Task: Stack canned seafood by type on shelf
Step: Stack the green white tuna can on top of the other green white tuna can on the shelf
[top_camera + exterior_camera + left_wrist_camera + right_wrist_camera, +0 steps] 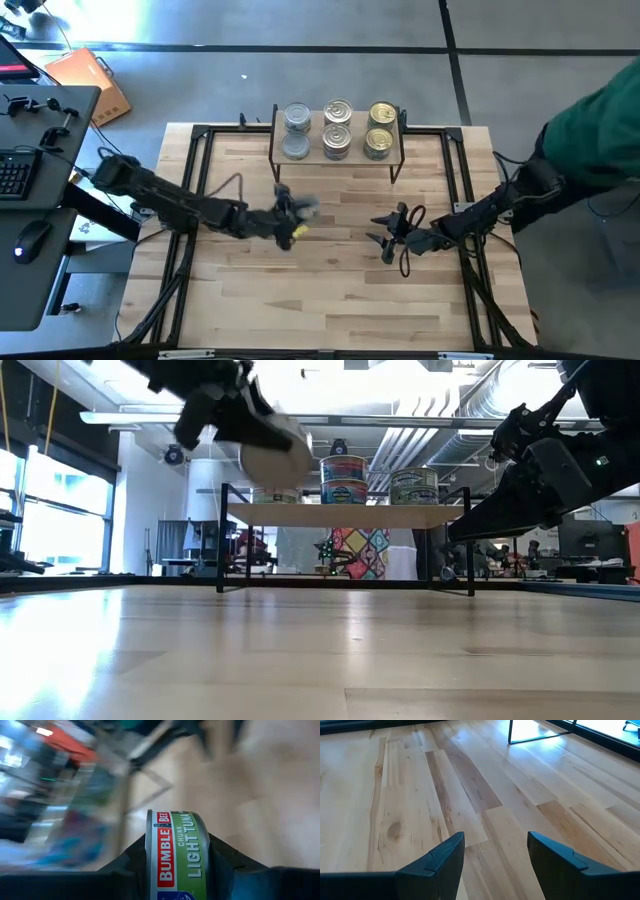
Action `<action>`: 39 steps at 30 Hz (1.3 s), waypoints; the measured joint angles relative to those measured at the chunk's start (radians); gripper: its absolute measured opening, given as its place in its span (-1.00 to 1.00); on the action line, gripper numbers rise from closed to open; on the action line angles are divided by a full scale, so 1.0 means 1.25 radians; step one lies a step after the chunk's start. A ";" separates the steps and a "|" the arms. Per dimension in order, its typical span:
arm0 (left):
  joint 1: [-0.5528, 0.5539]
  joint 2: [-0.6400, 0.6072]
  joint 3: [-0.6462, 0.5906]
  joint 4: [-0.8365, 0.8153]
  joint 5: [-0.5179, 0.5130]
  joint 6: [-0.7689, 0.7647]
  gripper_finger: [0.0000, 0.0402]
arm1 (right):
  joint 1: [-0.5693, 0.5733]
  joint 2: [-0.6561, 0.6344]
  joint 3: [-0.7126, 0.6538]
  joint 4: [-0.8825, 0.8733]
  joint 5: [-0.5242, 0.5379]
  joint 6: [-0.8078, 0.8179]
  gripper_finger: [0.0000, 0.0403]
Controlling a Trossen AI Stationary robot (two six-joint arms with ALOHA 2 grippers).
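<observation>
So the left gripper (292,220) has its dark fingers clamped on a short round metal tin with a green and red tuna label (181,854), held up off the butcher-block tabletop (330,290), and what matters is that the low light-wood shelf on black wire legs (355,162) sits farther back and a bit to the right of it. The tin's flat round faces look squeezed between the pads, so I'd guess it needs turning flat before it goes on one of the shelved tins (338,112), probably the silver-topped ones at the shelf's left end. The right gripper (388,236) just hangs over bare wood right of centre, jaws apart and empty, but it's the left arm that has the goods.
</observation>
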 joint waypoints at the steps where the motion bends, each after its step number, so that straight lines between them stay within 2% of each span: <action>1: 0.008 -0.021 0.000 0.000 -0.031 0.052 -0.42 | 0.000 0.000 0.000 0.000 0.001 0.000 0.04; 3: 0.035 -0.056 0.000 0.003 -0.058 0.139 -0.42 | 0.000 0.000 0.000 0.000 0.002 0.000 0.04; 7: 0.126 -0.092 0.000 0.045 -0.050 0.275 -0.42 | 0.000 0.000 0.000 0.000 0.003 0.000 0.04; 14: 0.295 -0.087 0.001 0.084 0.038 0.453 -0.42 | 0.000 0.000 0.000 0.000 0.006 0.005 0.04; 18: 0.359 -0.087 0.000 0.088 0.070 0.447 -0.42 | 0.000 0.000 0.000 0.000 0.006 0.005 0.04; 23: 0.404 -0.087 0.000 0.072 0.162 0.414 -0.38 | 0.000 0.000 0.000 0.000 0.006 0.005 0.04; 28: 0.432 -0.087 0.000 0.075 0.163 0.359 -0.23 | 0.000 0.000 0.000 0.000 0.006 0.005 0.04; 34: 0.449 -0.087 0.001 0.033 0.167 0.338 -0.21 | 0.000 0.000 0.000 0.000 0.006 0.005 0.04; 39: 0.451 -0.087 0.001 0.018 0.216 0.307 -0.15 | 0.000 0.000 0.000 0.000 0.006 0.005 0.04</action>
